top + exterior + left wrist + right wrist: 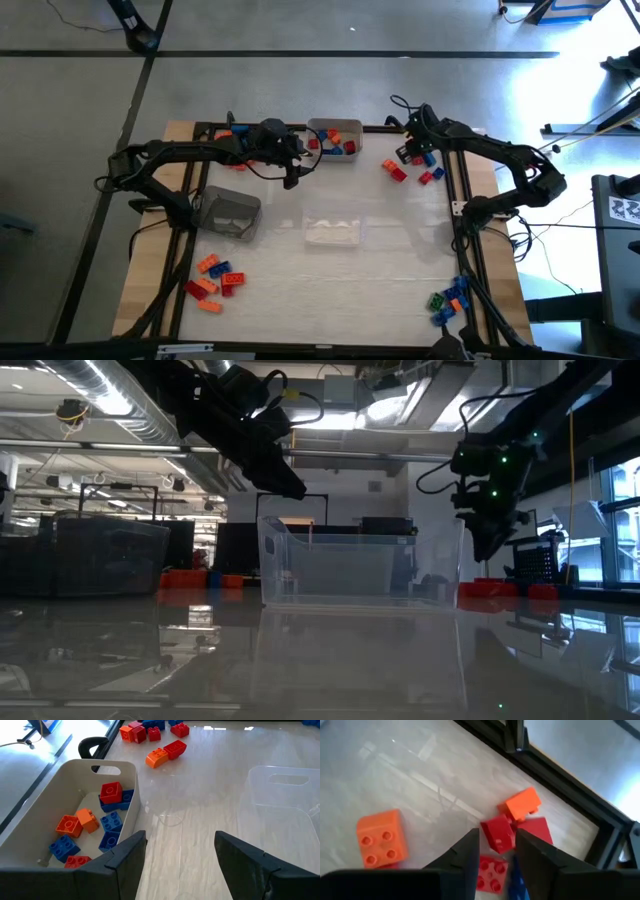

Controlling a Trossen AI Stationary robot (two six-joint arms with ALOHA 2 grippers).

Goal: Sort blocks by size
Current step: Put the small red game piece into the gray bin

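So right now my right gripper (pixel 496 852) is down over the loose pile of blocks (pixel 412 165) sitting just right of the white bin (pixel 335 130), at the far edge of the table. My fingers are narrowed in around a small red block (pixel 499 834) — it sits right between the tips, but I can't tell if I'm actually pinching it yet or only about to. It's wedged among neighbours: an orange block (pixel 521 803) touching it on one side and another red studded one (pixel 491 874) right under my fingertips, so I'd guess coming in narrow is the point, to avoid dragging the rest along. A bigger orange brick (pixel 381 839) sits apart from that cluster.

My left gripper (pixel 180 852) is hanging at the near rim of the white bin with its fingers about half open and nothing between them — waiting, I reckon, parked where it isn't in the way. The bin already has a mix of blue, red and orange blocks (pixel 102 812) in it.

There's a clear tray (pixel 333 231) near the middle of the table, in front of the bin, and a grey tray (pixel 231 212) off to its left. More blocks lie in two heaps (pixel 215 282) towards the front, one on each side (pixel 449 300), so sorting looks far from done.
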